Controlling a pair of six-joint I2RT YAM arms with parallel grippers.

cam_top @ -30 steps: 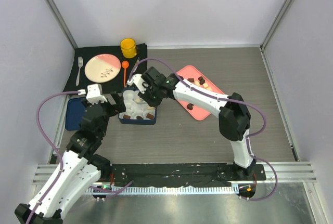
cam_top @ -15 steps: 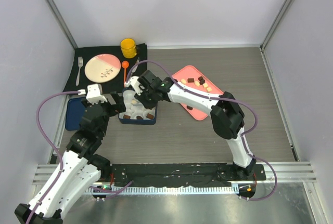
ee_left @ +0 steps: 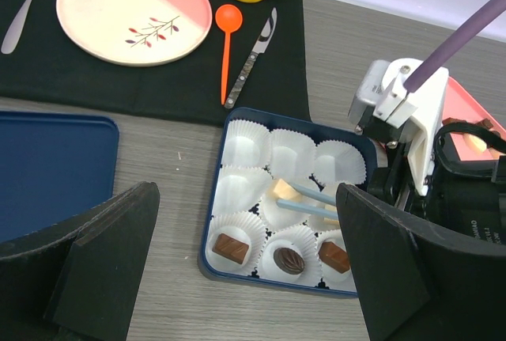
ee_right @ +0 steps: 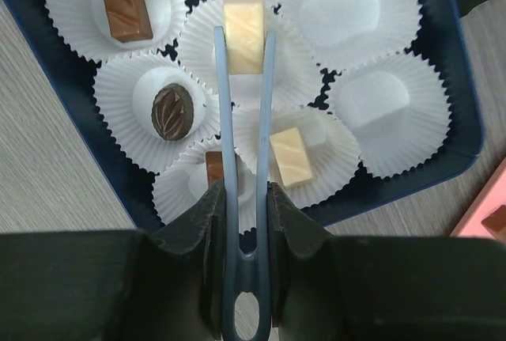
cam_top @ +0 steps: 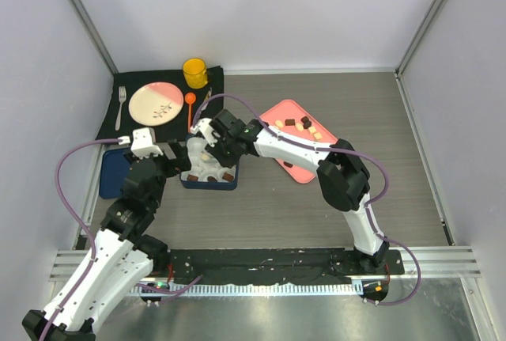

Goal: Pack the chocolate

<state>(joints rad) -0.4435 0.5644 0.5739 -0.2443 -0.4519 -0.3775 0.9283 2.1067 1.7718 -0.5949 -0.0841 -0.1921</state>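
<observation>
My left end effector [cam_top: 172, 156] hangs wide and empty beside the blue box [ee_right: 466, 111] near the table's [cam_top: 277, 206] left edge. My right end effector [ee_right: 243, 214] grips tweezers [ee_right: 224, 104] narrowly, pinching a cream chocolate [ee_right: 243, 36] in the centre cup [ee_right: 198, 48]: placing, I judge. Next, ease open, then fetch from the pink tray [cam_top: 285, 110]. Whether it has seated I cannot tell; a brown piece [ee_right: 213, 168] behind the tweezers is half hidden.

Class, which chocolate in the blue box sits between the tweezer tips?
The cream-white bar in the centre cup; the other cream piece and the three brown ones lie outside the tweezers' tips.
</observation>
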